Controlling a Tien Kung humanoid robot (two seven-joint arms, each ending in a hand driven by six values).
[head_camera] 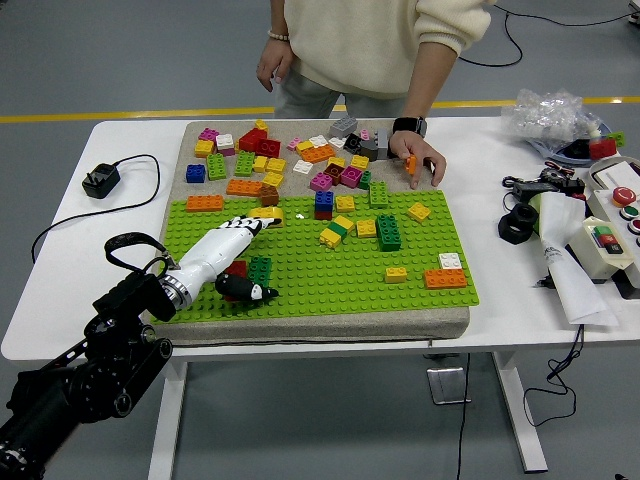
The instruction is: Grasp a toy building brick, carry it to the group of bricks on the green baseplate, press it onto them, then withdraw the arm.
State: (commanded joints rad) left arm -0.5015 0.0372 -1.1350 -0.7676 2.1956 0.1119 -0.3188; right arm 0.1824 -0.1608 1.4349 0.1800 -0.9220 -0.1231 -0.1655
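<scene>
left hand point(238, 262) lies open, empty, on the green baseplate point(330, 285) — the yellow brick point(267, 213) looks light, rigid, slick; pinch its sides.

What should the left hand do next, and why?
Probably curl the fingers round the yellow brick at its fingertips. The white left hand lies stretched over the green studded baseplate, fingers open and holding nothing, so no brick is grasped yet. The person's hand with a small orange brick is well clear.
</scene>
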